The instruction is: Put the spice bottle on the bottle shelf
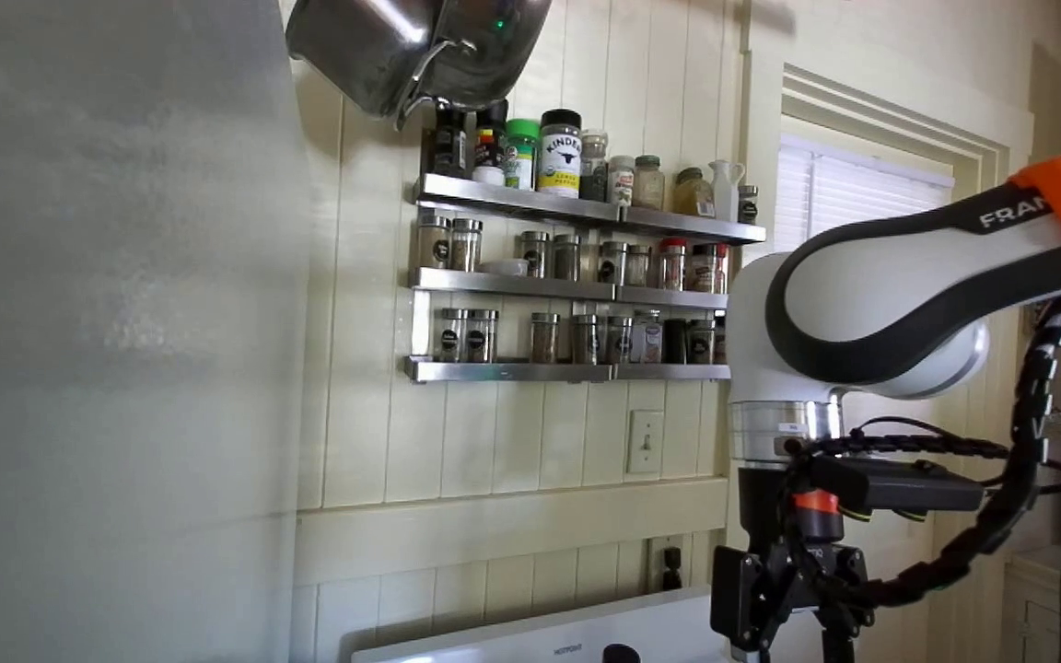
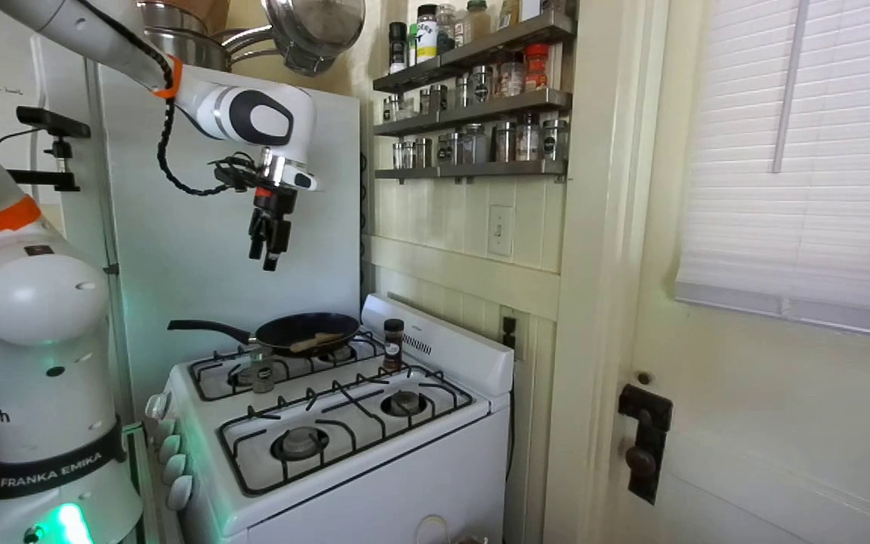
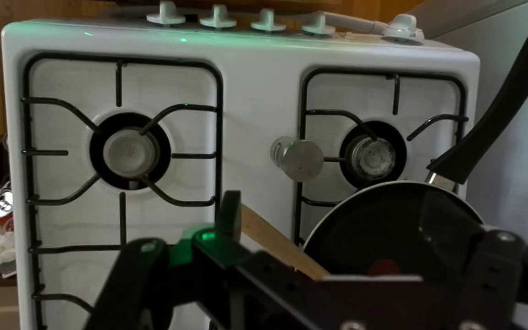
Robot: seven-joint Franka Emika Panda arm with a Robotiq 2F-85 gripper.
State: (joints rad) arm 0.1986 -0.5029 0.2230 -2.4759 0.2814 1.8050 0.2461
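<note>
A small clear spice bottle [image 2: 262, 374] with a silver lid stands upright on the stove, beside a burner. It also shows from above in the wrist view [image 3: 303, 160]. A taller dark spice bottle [image 2: 393, 345] with a black cap stands at the back of the stove. The silver three-tier bottle shelf [image 1: 512, 372] is on the wall and holds rows of jars with gaps between some; it also shows in an exterior view [image 2: 473, 171]. My gripper [image 2: 263, 258] points down in the air above the stove. Its fingers are wide apart in the wrist view [image 3: 337, 220], with nothing between them.
A black frying pan [image 2: 306, 326] with a wooden utensil [image 3: 273, 238] sits on the white stove [image 2: 374, 483], its handle sticking out. Steel pots [image 1: 420, 55] hang near the shelf's upper left. The refrigerator [image 1: 116, 368] stands beside the stove. A backguard [image 2: 442, 355] rises behind the burners.
</note>
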